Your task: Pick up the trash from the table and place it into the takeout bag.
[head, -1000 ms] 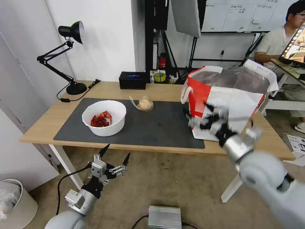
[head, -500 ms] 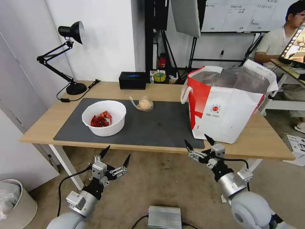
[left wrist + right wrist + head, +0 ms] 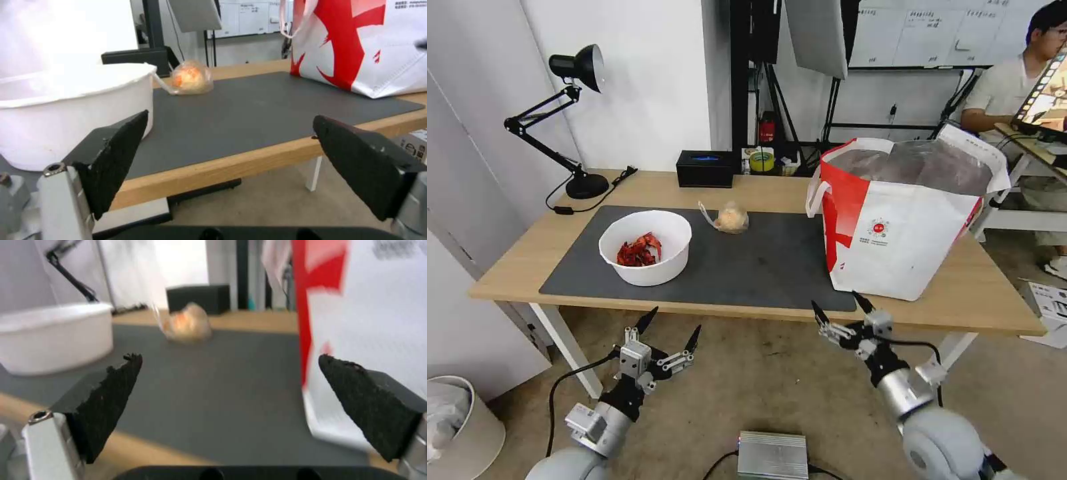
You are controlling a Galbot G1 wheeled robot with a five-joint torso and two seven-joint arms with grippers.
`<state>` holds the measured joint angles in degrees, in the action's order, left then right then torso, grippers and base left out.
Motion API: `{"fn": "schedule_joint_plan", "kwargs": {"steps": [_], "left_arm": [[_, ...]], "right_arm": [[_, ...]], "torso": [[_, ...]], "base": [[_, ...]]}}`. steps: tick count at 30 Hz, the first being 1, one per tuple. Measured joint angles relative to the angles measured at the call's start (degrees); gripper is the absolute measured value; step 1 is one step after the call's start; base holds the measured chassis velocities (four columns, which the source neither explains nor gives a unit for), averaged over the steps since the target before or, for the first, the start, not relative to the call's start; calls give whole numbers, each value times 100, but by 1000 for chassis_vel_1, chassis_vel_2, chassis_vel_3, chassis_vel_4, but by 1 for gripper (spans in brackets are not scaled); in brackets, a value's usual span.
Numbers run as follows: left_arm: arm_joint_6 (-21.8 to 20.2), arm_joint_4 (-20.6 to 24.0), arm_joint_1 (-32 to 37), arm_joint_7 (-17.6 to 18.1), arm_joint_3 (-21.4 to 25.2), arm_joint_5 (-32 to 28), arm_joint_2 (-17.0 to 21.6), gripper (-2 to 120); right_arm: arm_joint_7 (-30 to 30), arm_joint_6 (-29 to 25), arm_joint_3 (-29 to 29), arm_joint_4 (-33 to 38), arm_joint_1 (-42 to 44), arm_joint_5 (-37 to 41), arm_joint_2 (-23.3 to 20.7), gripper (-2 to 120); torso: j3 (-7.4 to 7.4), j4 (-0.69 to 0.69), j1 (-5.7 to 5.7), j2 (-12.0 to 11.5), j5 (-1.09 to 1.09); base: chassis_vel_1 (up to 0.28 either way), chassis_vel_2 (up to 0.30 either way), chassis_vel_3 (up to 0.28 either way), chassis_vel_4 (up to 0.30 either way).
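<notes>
Just above the height of the table top, in front of its edge, both pincers are pointing forward with fingers spread wide, gripping nothing. Ahead of the left gripper (image 3: pixel 670 325) the white bowl (image 3: pixel 645 255) is sitting on the mat, knotted bag (image 3: pixel 731 218) beyond. Just past the right gripper (image 3: pixel 841 308) the takeout bag (image 3: pixel 903 221) is standing upright.
</notes>
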<state>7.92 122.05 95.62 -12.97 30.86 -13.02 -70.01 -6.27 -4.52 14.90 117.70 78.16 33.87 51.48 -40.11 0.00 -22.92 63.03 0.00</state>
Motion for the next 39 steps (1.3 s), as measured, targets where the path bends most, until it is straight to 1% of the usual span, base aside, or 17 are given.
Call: {"fn": "schedule_joint_plan", "kwargs": {"steps": [1, 4, 6, 8, 9, 12, 13, 16, 17, 20, 21, 23, 25, 29, 31, 33, 39], "left_arm": [[0, 0, 0, 0, 0, 0, 0, 100], [0, -52, -109, 1, -80, -33, 108, 100], [-3, -76, -153, 1, -122, -46, 136, 100], [-33, -205, -326, 4, -337, -101, 269, 100], [-33, -205, -326, 4, -337, -101, 269, 100], [-23, -264, -302, 3, -351, -105, 310, 100], [-23, -264, -302, 3, -351, -105, 310, 100], [-19, -269, -296, 5, -280, -129, 311, 100], [-19, -269, -296, 5, -280, -129, 311, 100], [-18, -281, -288, 7, -235, -153, 310, 100], [-18, -281, -288, 7, -235, -153, 310, 100], [-19, -306, -282, 9, -206, -158, 307, 100], [-18, -310, -278, 9, -201, -160, 307, 100], [-18, -348, -288, 10, -186, -174, 308, 100], [-18, -355, -292, 10, -186, -174, 308, 100], [-18, -376, -303, 12, -188, -177, 303, 100], [-18, -391, -307, 14, -172, -199, 317, 100]], "right_arm": [[0, 0, 0, 0, 0, 0, 0, 100], [24, 142, -325, -248, -797, 444, -168, 100], [36, 153, -333, -278, -861, 482, -169, 100], [109, 198, -414, -494, -1249, 460, -141, 100], [109, 198, -414, -494, -1249, 460, -141, 100], [39, 369, -919, -841, -2106, 479, 4, 100], [39, 369, -919, -841, -2106, 479, 4, 100], [-105, 571, -1558, -1288, -2911, 646, 233, 100], [-105, 571, -1558, -1288, -2911, 646, 233, 100], [-217, 737, -2080, -1809, -3626, 848, 495, 100], [-217, 737, -2080, -1809, -3626, 848, 495, 100], [-301, 859, -2422, -2272, -4200, 925, 733, 100], [-324, 902, -2502, -2382, -4336, 936, 794, 100], [-454, 1211, -2909, -3132, -5101, 977, 1266, 100], [-480, 1284, -2960, -3253, -5203, 987, 1352, 100], [-546, 1481, -3129, -3791, -5568, 1017, 1682, 100], [-559, 1702, -3270, -4440, -5964, 1027, 2043, 100]], "torso": [[0, 0, 0, 0, 0], [0, 5, 0, -1, 0], [0, 4, 0, -1, -1], [0, -5, 0, -1, -2], [0, -5, 0, -1, -2], [-1, 2, 0, -1, 0], [-1, 2, 0, -1, 0], [0, 2, -1, -1, -1], [0, 2, -1, -1, -1], [-1, 0, -1, -1, -1], [-1, 0, -1, -1, -1], [0, 1, -1, -1, -2], [0, 1, -1, -1, -2], [0, 0, -1, -1, -3], [0, 0, -1, -1, -1], [0, 0, -1, -1, -2], [0, 0, -1, -1, -1]], "base": [[0, 0, 0, 0], [0, 0, 0, 0], [0, 0, 0, 0], [0, 0, 0, 0], [0, 0, 0, 0], [0, 0, 0, 0], [0, 0, 0, 0], [0, 0, 0, 0], [0, 0, 0, 0], [0, 0, 0, 0], [0, 0, 0, 0], [0, 0, 0, 0], [0, 0, 0, 0], [0, 0, 0, 0], [0, 0, 0, 0], [0, 0, 0, 0], [0, 0, 0, 0]]}}
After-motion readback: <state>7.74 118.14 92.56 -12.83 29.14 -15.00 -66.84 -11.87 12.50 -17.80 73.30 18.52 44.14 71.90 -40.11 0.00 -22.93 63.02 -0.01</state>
